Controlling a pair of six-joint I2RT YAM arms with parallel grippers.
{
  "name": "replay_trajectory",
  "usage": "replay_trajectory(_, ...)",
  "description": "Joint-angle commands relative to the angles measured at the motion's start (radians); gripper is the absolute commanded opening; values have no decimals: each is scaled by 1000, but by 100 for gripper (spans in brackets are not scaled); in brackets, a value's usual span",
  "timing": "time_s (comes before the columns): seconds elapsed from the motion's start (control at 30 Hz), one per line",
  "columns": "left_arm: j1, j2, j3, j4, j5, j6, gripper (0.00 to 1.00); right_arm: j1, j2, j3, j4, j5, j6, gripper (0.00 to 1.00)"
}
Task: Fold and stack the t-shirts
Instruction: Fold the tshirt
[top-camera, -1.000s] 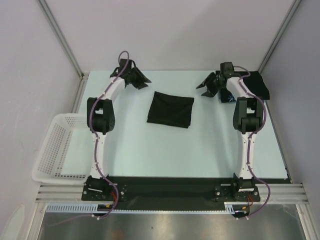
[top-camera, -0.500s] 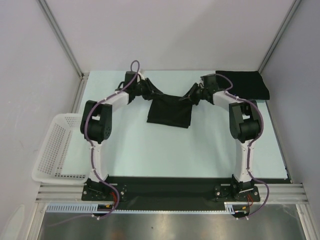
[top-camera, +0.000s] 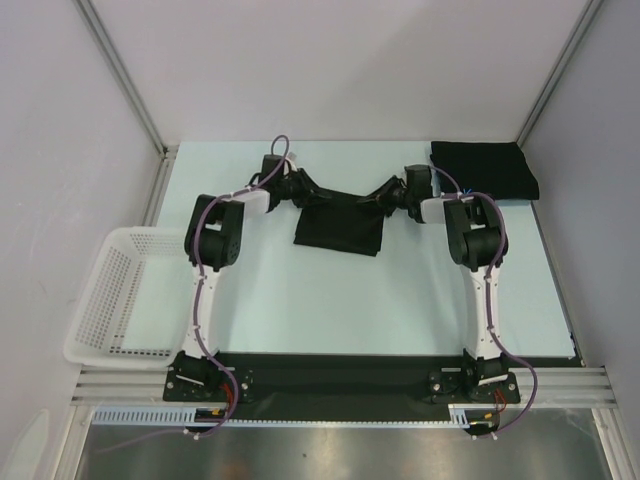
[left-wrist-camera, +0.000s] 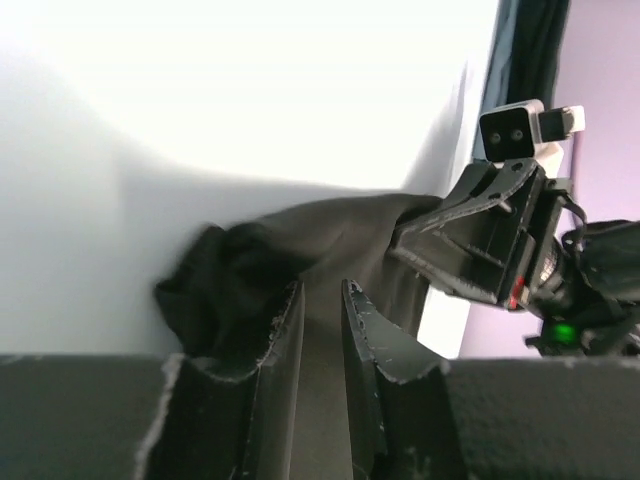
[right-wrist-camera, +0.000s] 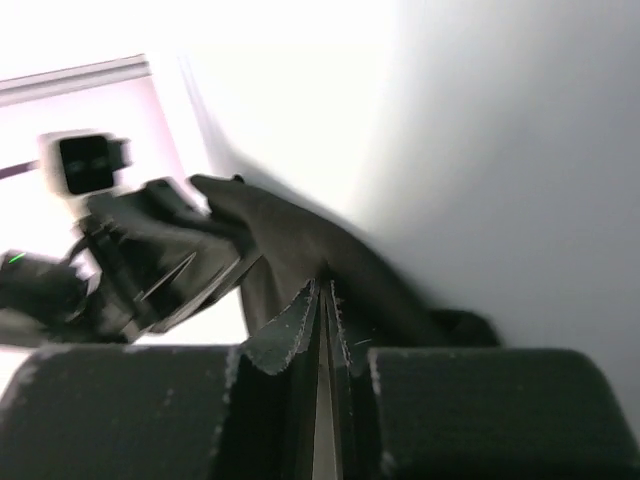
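A folded black t-shirt (top-camera: 338, 230) lies mid-table, its far edge drawn up into a taut band between both grippers. My left gripper (top-camera: 303, 190) is at the far left corner. In the left wrist view its fingers (left-wrist-camera: 282, 330) stand close together with the dark fabric (left-wrist-camera: 330, 235) between them. My right gripper (top-camera: 383, 196) holds the far right corner. In the right wrist view it (right-wrist-camera: 322, 285) is pinched nearly flat on the cloth (right-wrist-camera: 300, 240). A second black t-shirt (top-camera: 485, 170) lies flat at the back right corner.
A white mesh basket (top-camera: 112, 295) hangs off the table's left edge. Metal frame posts and grey walls close in the back and sides. Each wrist view shows the opposite gripper just across the cloth, a short span away.
Both arms have swung in from either side to the middle shirt's far edge. The grippers have closed on its two far corners and raised that edge.
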Motion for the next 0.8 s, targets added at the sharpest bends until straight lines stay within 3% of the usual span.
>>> replay_trajectory(0.0,51,44,77,47,-7,-25,28,-49,43,6,106,6,25,11)
replay_trajectory(0.3,118,155,271,-74,5,35,31,-118,107,113,14,-15,-50,14)
replay_trajectory(0.47,122,32,337,-243,-22,147,34,-139,31,254,-245,-15,-197,16)
replay_trajectory(0.6,115,-153,251,-303,-73,215,35,-147,-65,327,-437,8,-296,23)
replay_trajectory(0.7,95,-262,106,-279,-81,213,35,-140,-118,381,-623,35,-369,26)
replay_trajectory(0.77,66,-354,-37,-205,-61,192,35,-127,-176,345,-632,8,-370,28)
